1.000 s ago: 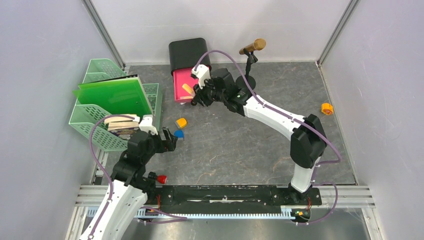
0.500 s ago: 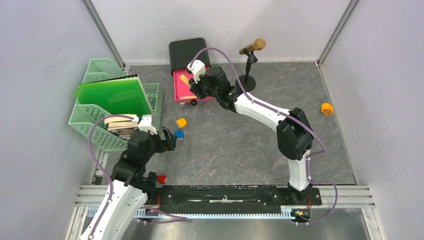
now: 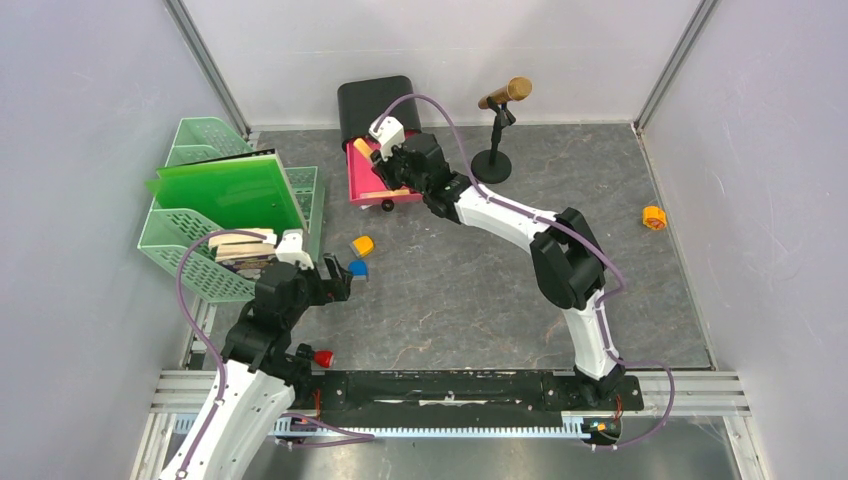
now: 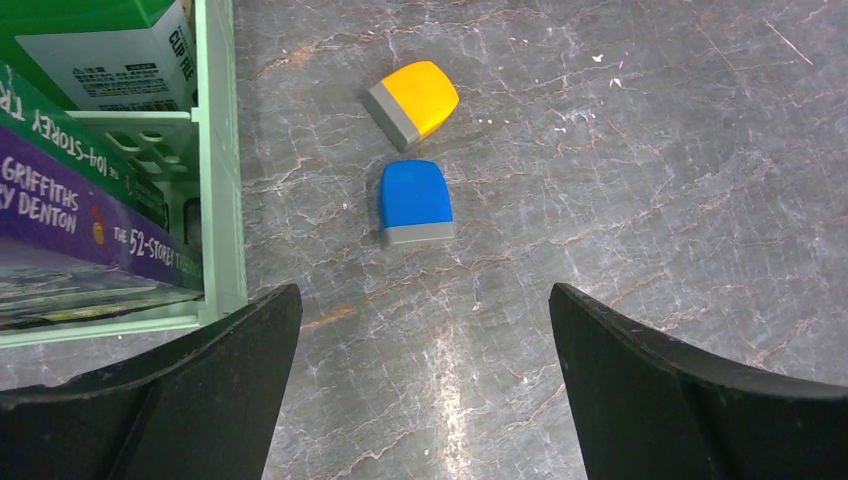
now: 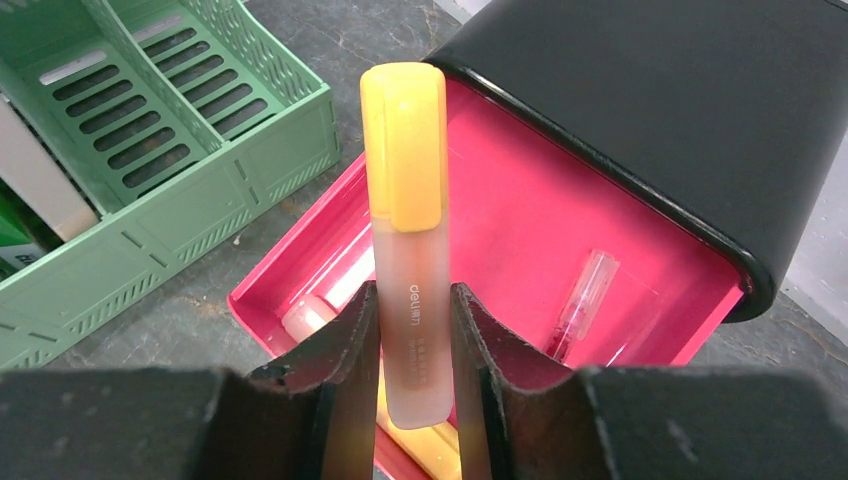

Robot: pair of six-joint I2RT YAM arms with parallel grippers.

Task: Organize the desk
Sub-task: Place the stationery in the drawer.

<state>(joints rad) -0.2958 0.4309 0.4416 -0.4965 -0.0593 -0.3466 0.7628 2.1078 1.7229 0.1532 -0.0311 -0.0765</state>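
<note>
Right gripper (image 5: 415,318): clamped tight on the yellow highlighter (image 5: 405,190), cap end sticking out past the fingers, right over the open pink drawer (image 5: 530,230)!
Pink drawer: pulled out of the black box (image 5: 680,110) at the far side; a clear pen (image 5: 585,300) lies inside.
Left gripper (image 4: 420,305): spread wide, nothing held, over the blue eraser (image 4: 415,200).
Yellow eraser (image 4: 415,98): just beyond the blue one, apart.
Green tray (image 4: 220,150): left of both erasers, books (image 4: 90,215) inside.
Desk (image 3: 470,290): dark marbled surface, running from the arm bases to the far wall.
</note>
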